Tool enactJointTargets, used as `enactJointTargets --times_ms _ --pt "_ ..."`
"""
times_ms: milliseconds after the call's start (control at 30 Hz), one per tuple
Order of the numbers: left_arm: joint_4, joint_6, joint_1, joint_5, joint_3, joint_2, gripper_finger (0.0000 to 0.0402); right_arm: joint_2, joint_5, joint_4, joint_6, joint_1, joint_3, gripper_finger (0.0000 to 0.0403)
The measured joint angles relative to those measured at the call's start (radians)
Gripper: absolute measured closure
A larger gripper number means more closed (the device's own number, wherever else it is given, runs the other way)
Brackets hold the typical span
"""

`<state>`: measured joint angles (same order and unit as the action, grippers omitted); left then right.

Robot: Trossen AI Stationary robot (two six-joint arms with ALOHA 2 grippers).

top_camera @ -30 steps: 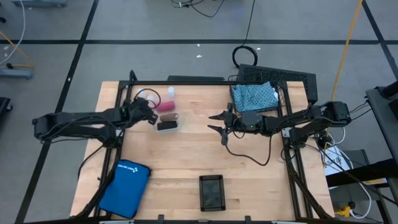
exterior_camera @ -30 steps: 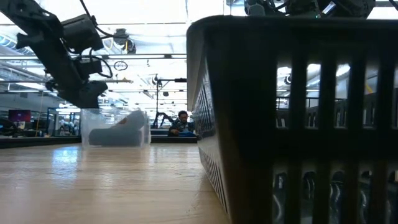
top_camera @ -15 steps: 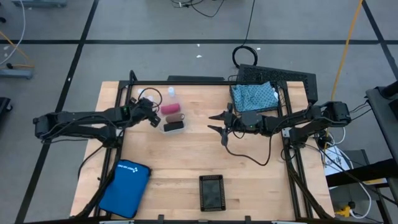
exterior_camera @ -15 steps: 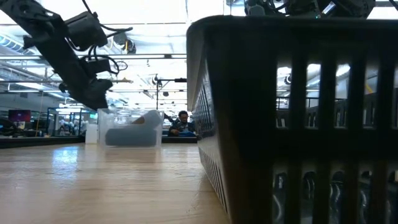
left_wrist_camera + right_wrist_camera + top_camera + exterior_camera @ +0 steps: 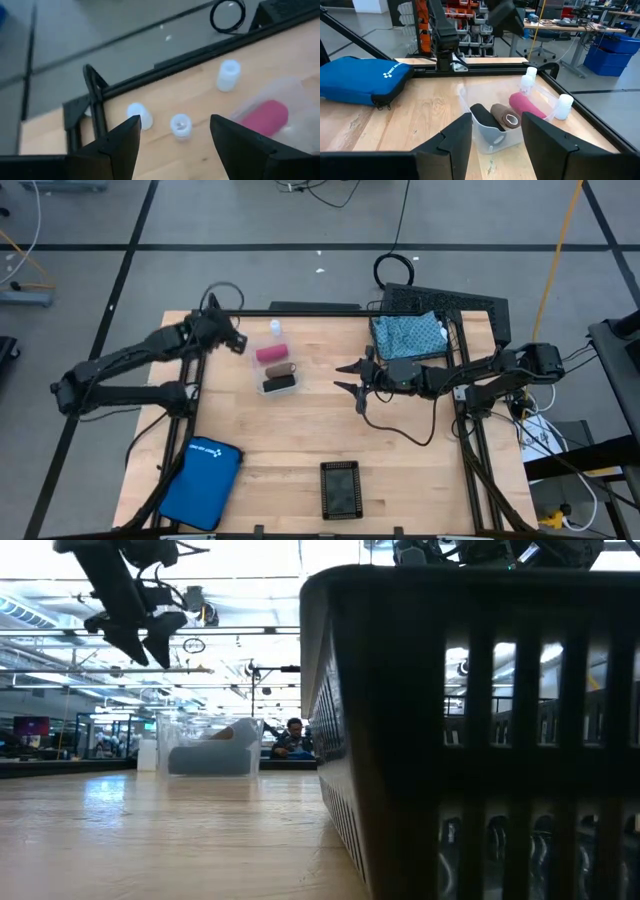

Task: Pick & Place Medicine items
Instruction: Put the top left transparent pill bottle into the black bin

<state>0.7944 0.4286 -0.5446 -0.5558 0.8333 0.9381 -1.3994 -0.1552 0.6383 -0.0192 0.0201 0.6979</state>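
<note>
Three white vials (image 5: 229, 75) (image 5: 180, 125) (image 5: 140, 114) stand on the wood near the table's far edge; the high view shows only one vial (image 5: 275, 330). Pink roll (image 5: 270, 353), brown roll (image 5: 279, 369) and black roll (image 5: 279, 384) lie side by side in a clear tray (image 5: 492, 132). The teal pouch (image 5: 408, 332) lies in a black basket (image 5: 470, 305) at the far right. My left gripper (image 5: 235, 343) (image 5: 175, 122) hangs open, raised above the vials (image 5: 135, 640). My right gripper (image 5: 343, 377) (image 5: 496, 120) is open, level, pointing at the tray from the right.
A bright blue zip case (image 5: 200, 480) lies at the near left corner. A small black slatted basket (image 5: 340, 488) stands at the near edge and fills the right of the low view (image 5: 480, 740). Black frame rails (image 5: 95, 110) run along the table's far and left edges. Bare wood lies mid-table.
The clear tray with the rolls slid a little toward the table's right while my left gripper stood low beside it. My left gripper then rose and drew back toward the far left corner, clear of the tray. The right arm kept still.
</note>
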Motion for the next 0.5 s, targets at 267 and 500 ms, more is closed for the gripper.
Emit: enactJointTargets --times_ms 267,500 --pt "-0.012 -0.062 -0.363 0.258 0.011 0.186 0.0156 0.000 0.000 0.000 0.000 0.000 0.000 0.0243" --pt "-0.065 -0.094 -0.399 0.278 0.009 0.273 0.0156 0.000 0.001 -0.004 0.000 0.000 -0.001 0.0243"
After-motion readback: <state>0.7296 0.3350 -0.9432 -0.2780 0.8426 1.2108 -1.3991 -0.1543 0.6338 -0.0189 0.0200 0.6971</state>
